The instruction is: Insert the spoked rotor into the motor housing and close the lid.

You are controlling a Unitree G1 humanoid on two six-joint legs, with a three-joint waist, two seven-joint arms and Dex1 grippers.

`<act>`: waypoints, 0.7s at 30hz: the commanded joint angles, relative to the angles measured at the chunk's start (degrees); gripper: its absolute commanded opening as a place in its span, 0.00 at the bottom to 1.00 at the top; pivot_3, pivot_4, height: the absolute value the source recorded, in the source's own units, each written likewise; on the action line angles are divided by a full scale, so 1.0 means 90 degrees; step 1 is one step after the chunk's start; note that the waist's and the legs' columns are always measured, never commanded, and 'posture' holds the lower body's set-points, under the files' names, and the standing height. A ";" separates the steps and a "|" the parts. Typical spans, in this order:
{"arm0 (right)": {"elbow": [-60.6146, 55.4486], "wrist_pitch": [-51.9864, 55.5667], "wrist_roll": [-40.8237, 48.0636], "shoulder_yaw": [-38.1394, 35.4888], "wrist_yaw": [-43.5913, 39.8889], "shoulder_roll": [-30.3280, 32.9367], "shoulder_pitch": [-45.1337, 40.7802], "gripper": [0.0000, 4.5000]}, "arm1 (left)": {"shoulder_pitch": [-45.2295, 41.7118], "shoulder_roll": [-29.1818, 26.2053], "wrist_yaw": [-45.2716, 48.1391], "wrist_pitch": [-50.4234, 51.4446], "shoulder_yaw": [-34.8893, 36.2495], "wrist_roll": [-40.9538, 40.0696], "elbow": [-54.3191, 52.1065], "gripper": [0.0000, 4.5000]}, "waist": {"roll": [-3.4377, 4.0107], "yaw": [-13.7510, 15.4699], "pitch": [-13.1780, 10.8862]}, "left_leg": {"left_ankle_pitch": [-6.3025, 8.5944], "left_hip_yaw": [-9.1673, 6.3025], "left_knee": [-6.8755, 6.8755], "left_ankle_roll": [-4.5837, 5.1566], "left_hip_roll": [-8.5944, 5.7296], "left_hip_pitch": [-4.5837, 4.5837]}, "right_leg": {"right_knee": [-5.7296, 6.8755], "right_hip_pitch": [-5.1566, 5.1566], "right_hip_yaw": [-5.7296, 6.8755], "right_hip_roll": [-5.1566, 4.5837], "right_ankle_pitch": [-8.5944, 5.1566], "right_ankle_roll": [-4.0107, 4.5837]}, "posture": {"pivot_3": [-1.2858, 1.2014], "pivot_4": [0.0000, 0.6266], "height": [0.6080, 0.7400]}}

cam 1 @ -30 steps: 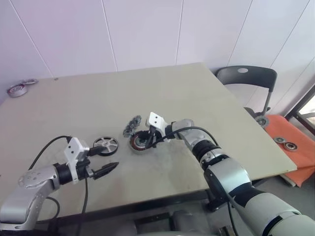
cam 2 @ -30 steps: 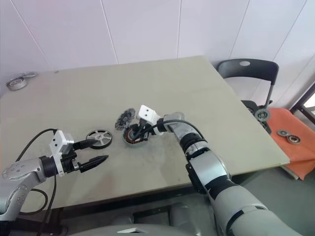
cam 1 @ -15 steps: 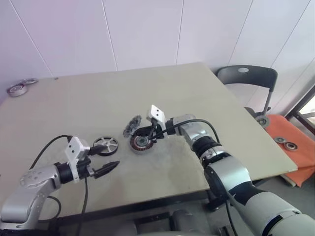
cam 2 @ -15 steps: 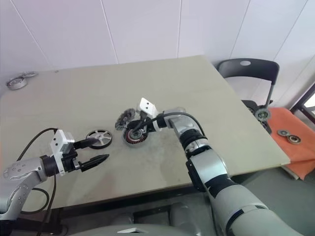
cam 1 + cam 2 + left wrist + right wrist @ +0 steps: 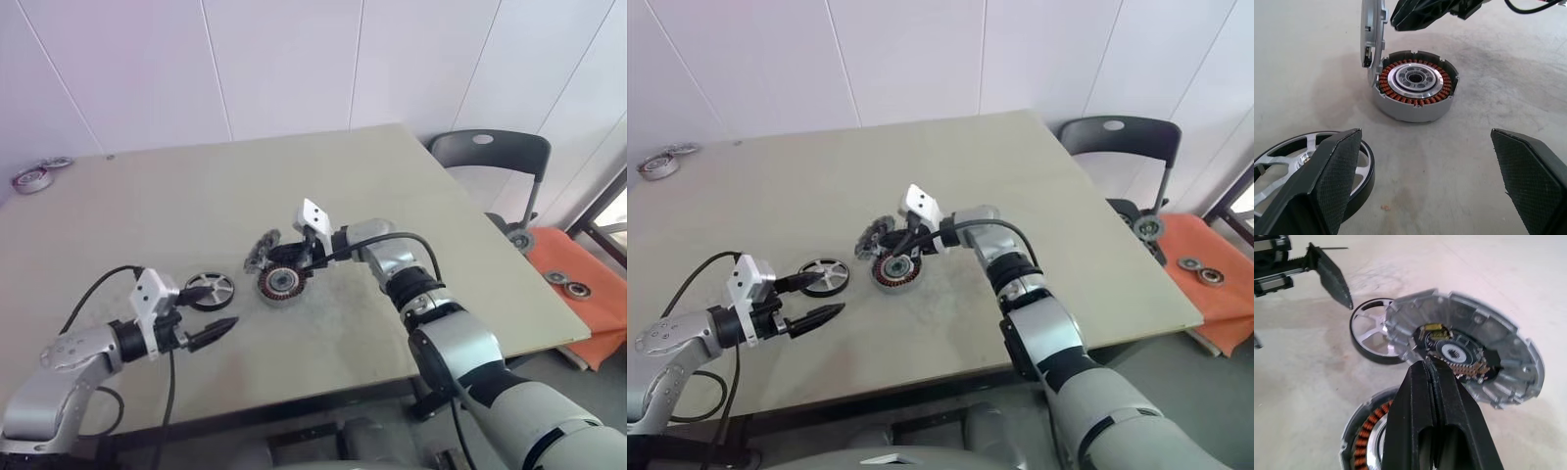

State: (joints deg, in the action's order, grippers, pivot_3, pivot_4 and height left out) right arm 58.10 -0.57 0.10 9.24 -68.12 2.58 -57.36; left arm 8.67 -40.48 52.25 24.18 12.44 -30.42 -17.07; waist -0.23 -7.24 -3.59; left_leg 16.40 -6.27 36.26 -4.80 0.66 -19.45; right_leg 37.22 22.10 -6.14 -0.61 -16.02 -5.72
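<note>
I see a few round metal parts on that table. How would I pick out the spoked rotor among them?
Start at the near left part of the beige table, where the open left gripper hovers. The spoked rotor lies flat just past its fingertips, left of the motor housing. It alone is a black-rimmed silvery wheel with open spokes; the housing shows copper-red windings, and its lid stands tilted up.

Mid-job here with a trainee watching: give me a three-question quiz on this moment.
1. True or false: the spoked rotor already sits inside the motor housing.
2. Which pincer is open: A) left pincer, B) right pincer?
3. Fill in: the hinged lid stands ____ beside the housing.

Key: 1 false, the rotor lies on the table near the left pincer; 2 A, the right one is shut; 3 raised (open).
</note>
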 commanded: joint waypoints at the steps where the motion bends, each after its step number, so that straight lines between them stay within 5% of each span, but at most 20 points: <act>1: -0.0167 -0.0114 0.0027 0.0039 0.0119 -0.0201 -0.0143 0.01 | -0.0109 0.0000 -0.0021 -0.0126 0.0085 0.0003 -0.0099 1.00 | 0.0000 0.0001 0.0000 | 0.0000 0.0000 -0.0001 0.0000 0.0000 -0.0001 | 0.0000 0.0002 0.0000 0.0000 0.0000 0.0000 | 0.52 0.00 1.00; 21: 0.0498 -0.0716 -0.0332 0.0185 0.1124 -0.0755 -0.0374 0.01 | 0.0081 0.0048 -0.0128 -0.0155 0.0166 -0.0023 -0.0222 1.00 | 0.0000 0.0005 0.0000 | 0.0000 0.0000 -0.0002 0.0000 0.0000 -0.0003 | 0.0000 0.0005 0.0000 0.0000 0.0000 0.0000 | 0.52 0.00 1.00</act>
State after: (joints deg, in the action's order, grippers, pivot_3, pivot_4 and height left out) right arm 62.84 -5.91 -2.71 10.89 -58.70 -3.68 -59.03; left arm 9.51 -39.73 51.11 23.61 12.51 -30.42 -17.13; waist -0.23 -7.19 -3.59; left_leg 16.40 -6.27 36.25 -4.80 0.66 -19.47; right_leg 37.22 22.14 -6.14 -0.62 -16.03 -5.72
